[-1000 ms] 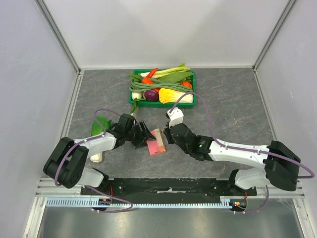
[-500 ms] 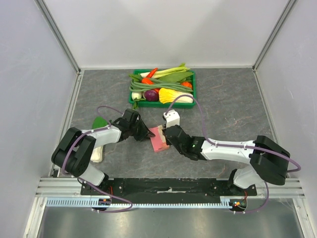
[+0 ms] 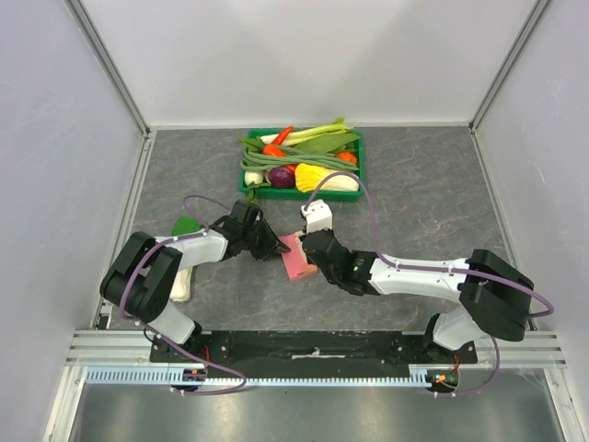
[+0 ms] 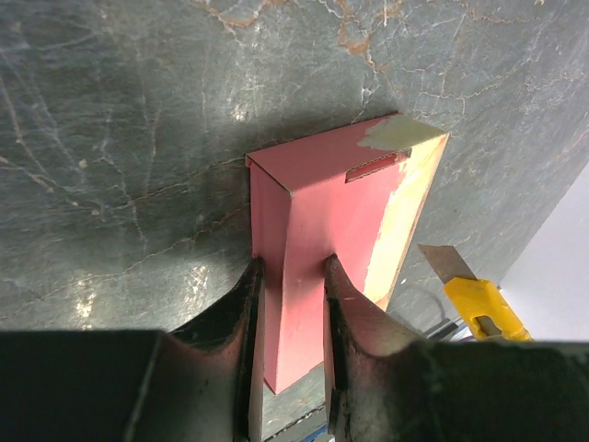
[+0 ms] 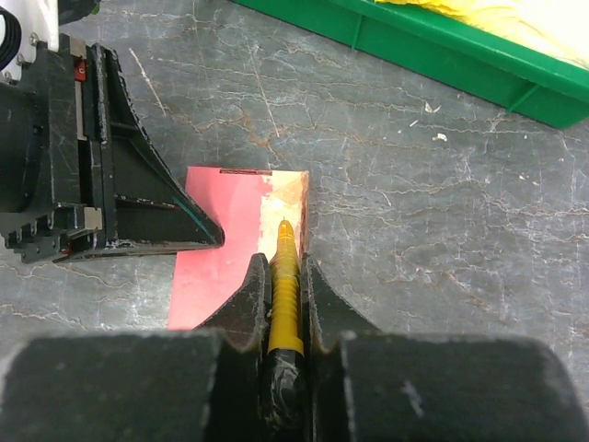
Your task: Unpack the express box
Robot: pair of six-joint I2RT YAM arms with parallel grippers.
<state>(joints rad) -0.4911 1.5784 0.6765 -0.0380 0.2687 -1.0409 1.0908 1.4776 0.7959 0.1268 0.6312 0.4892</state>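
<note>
The left gripper clamps the express box from its 9 o'clock side. The right gripper, at 3 o'clock, pinches a yellow knife, tip at the box.

A lab robot cell: bare white walls, aluminium framing, grey stone-look tabletop

Left tool at express box

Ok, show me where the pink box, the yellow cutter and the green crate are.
pink box (image 4: 322, 212): left wrist view, on its flat pink face.
yellow cutter (image 5: 284, 290): right wrist view, on its ribbed handle.
green crate (image 5: 433, 41): right wrist view, on its outer wall.
</note>
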